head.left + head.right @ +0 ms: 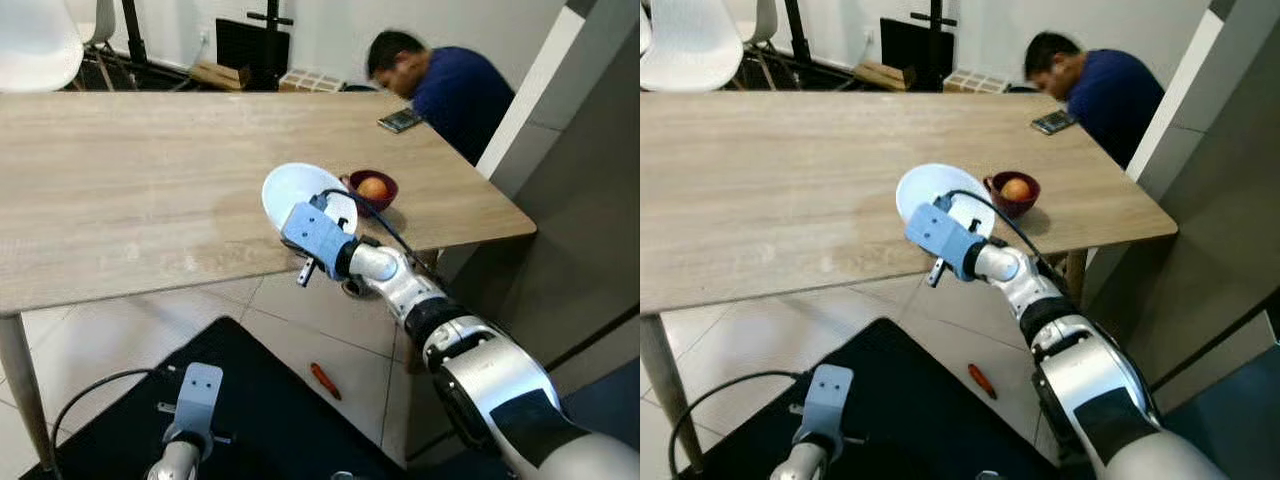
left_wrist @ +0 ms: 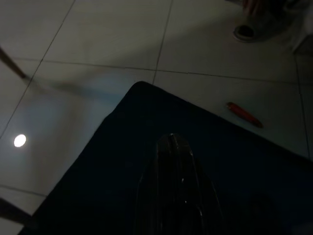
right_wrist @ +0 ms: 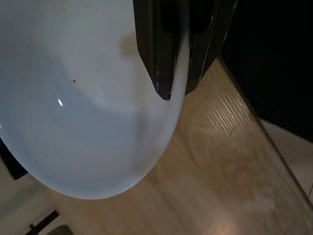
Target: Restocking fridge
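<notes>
Two arms are in my feed, but the right one is doing the work. My right gripper (image 3: 177, 73) has its two black fingers pinched over the near rim of the white plate (image 1: 300, 190), one finger on each face of the rim, so the claw is almost closed, with just the plate's edge between the pads. Gripping the edge makes sense to me: a flat plate on a flat top offers nothing else to hold.

That plate sits at the near edge of the wooden table (image 1: 120, 180), toward its right end, and looks tilted up on the gripped side, though I can't be sure whether the far side is touching the wood. Just right of it and a little farther back stands a dark red bowl (image 1: 378, 195) with an orange fruit (image 1: 372, 187) in it, close to the plate but apart from it. I take both for things bound for the fridge, and lifting the plate first clears the way to the bowl.

My left gripper (image 2: 172, 147) hangs idle low on the left over a dark mat (image 2: 122, 161); its fingers read as pressed together and empty, as far as that dim view allows. An orange-red tool (image 1: 325, 380) lies on the tiles by the mat. A person (image 1: 450, 90) sits at the far right corner of the table beside a phone (image 1: 400, 121), well clear of my arm.
</notes>
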`<state>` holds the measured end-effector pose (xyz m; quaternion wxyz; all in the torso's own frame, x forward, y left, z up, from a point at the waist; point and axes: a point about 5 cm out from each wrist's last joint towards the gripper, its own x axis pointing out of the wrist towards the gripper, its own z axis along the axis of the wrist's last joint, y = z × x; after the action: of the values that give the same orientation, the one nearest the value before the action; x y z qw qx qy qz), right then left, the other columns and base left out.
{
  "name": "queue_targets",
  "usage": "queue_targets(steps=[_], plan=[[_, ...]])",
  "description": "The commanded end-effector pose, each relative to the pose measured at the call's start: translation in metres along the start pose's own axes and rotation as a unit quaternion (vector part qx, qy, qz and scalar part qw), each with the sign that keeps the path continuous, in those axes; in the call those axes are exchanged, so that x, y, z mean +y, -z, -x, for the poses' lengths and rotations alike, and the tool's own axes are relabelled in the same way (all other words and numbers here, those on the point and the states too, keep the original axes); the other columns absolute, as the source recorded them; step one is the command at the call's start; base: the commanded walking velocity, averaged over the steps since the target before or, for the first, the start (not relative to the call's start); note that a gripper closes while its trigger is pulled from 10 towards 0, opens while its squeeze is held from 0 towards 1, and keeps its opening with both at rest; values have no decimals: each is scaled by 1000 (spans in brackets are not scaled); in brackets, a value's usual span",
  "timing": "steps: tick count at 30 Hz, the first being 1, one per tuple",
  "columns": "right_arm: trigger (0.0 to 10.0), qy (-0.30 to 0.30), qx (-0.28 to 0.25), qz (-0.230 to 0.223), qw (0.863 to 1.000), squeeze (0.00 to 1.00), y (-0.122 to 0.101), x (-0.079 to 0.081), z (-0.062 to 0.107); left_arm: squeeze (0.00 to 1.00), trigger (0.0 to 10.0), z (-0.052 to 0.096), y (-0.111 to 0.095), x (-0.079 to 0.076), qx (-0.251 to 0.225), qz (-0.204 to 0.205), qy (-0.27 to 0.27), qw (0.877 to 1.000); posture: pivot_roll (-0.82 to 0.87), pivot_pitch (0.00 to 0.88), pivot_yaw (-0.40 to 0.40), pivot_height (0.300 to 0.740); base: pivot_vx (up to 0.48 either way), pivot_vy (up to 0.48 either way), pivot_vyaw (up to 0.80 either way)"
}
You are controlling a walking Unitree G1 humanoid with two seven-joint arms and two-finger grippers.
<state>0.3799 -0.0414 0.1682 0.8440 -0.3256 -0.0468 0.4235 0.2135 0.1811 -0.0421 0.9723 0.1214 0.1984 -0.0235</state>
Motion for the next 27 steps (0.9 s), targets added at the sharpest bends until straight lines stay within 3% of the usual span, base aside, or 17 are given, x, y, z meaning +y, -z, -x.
queue_targets(steps=[1,4,7,8,11,12,15,20,27], plan=[[10000,-8,7,6,1000,0,-2,-1,-2,0,10000,3,-2,-3,-22,-24,18,999,-52,138,-144,740,0,0,0],[10000,-17,11,8,1000,0,-8,-1,-6,0,10000,1,-23,-11,-95,-61,45,993,-40,151,-145,740,0,0,0],[10000,-26,13,15,999,0,-10,0,-8,0,10000,-4,-42,-10,-138,-76,35,987,-36,153,-147,740,0,0,0],[10000,-26,13,15,999,0,-10,0,-8,0,10000,-4,-42,-10,-138,-76,35,987,-36,153,-147,740,0,0,0],[10000,-42,17,39,998,0,-14,0,-10,0,10000,-14,-77,-8,-186,-58,9,981,-29,157,-148,740,0,0,0],[10000,-42,17,39,998,0,-14,0,-10,0,10000,-14,-77,-8,-186,-58,9,981,-29,157,-148,740,0,0,0],[10000,-51,22,62,997,0,-22,-3,-13,0,10000,-16,-110,-13,-247,-69,30,966,-32,160,-145,740,0,0,0],[10000,-28,39,84,995,0,-28,-8,-17,0,10000,-15,-128,-18,-280,-85,47,955,-28,160,-146,740,0,0,0],[10000,-12,47,67,997,0,-34,-13,-20,0,10000,-13,-126,-18,-264,-76,44,961,-26,159,-153,740,0,0,0]])
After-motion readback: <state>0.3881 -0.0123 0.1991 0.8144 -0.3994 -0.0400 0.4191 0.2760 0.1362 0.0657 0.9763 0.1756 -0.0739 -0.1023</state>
